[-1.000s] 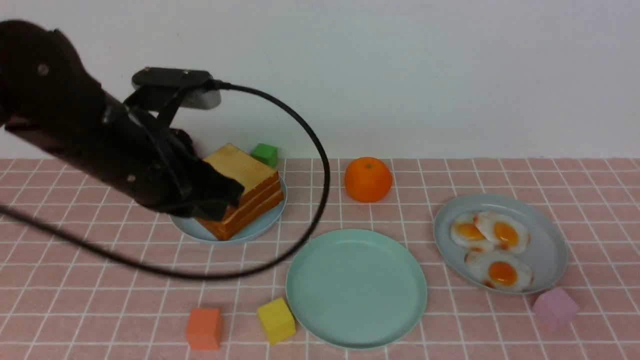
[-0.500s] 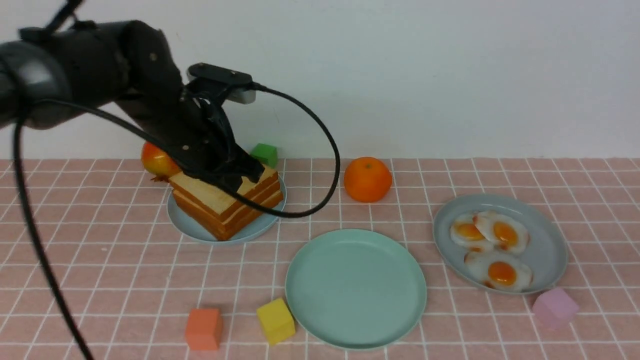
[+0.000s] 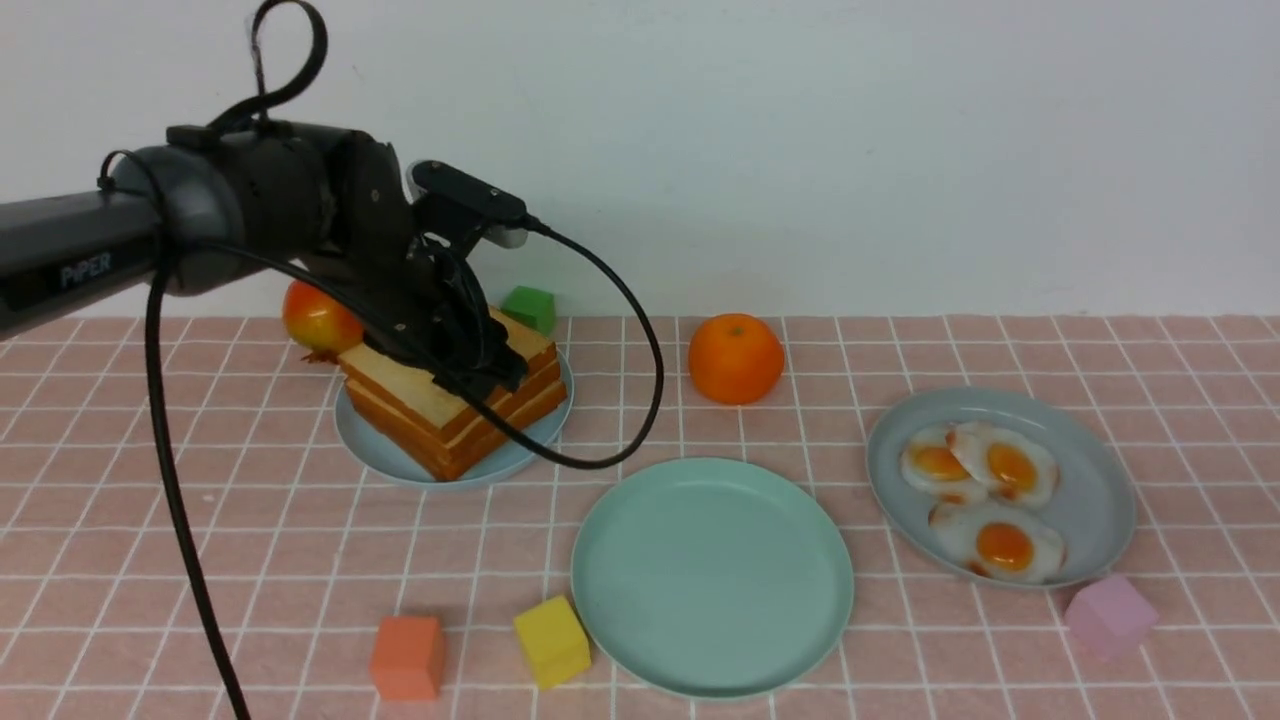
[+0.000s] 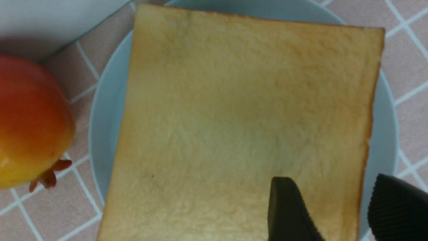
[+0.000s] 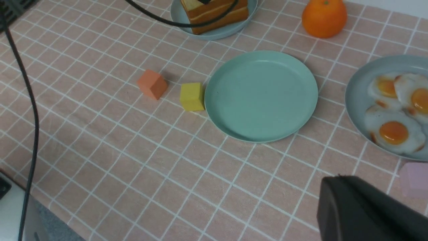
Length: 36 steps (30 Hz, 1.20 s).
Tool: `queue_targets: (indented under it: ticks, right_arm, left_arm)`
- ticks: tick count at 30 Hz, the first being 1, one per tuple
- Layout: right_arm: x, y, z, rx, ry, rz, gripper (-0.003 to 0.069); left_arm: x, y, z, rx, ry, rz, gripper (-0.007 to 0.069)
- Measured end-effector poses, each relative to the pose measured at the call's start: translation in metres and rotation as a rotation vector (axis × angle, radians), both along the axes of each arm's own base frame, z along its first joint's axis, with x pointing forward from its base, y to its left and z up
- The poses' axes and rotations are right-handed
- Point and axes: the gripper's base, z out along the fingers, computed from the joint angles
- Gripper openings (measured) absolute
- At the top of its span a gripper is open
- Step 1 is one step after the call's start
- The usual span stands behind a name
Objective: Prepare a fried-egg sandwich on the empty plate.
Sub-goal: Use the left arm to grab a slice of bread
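Three golden toast slices [image 3: 450,400] lie stacked on a blue-grey plate [image 3: 360,445] at the back left. My left gripper [image 3: 482,372] is open right over the stack's right edge. In the left wrist view one finger [image 4: 284,207] is over the top slice [image 4: 234,117] and the other is past its crust, with the gripper [image 4: 334,190] straddling that edge. The mint-green plate [image 3: 712,575] is bare at front centre. Three fried eggs [image 3: 985,500] lie on a blue-grey plate [image 3: 1100,470] at the right. My right gripper [image 5: 336,190] is shut, high in front of the egg plate, outside the front view.
An orange [image 3: 736,358] sits behind the mint plate. A red-yellow fruit [image 3: 318,318] and a green cube [image 3: 529,308] are behind the toast plate. An orange cube [image 3: 407,656] and a yellow cube [image 3: 551,640] lie front left, a pink cube [image 3: 1108,612] front right. The left arm's cable [image 3: 640,400] loops over the cloth.
My left arm has swung back and down from the near left, uncovering the stack and the fruit behind it. Its open gripper has settled at the stack's right edge.
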Motion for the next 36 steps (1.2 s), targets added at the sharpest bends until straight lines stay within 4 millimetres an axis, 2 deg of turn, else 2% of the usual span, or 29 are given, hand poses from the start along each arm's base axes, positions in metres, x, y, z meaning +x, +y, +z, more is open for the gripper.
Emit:
queue_targets:
  ticks: [11,21,24,32,36]
  right_arm:
    - [0.0,0.001,0.0,0.004,0.0,0.005,0.0006]
    - [0.0,0.001,0.0,0.005,0.001,0.006,0.0011]
    - [0.0,0.001,0.0,0.004,0.0,0.007,0.0014]
    - [0.0,0.001,0.0,0.006,0.0,0.009,0.0016]
    - [-0.001,0.001,0.0,0.012,0.003,0.012,0.0018]
  left_arm:
    - [-0.001,-0.001,-0.003,0.008,0.022,-0.005,0.0377]
    - [0.004,-0.001,-0.017,0.034,0.034,-0.012,0.0371]
    - [0.005,-0.002,-0.019,0.04,0.034,-0.016,0.0328]
    - [0.006,-0.002,-0.021,0.05,0.052,-0.023,0.0094]
    - [0.004,-0.003,-0.018,0.049,0.05,-0.025,0.0039]
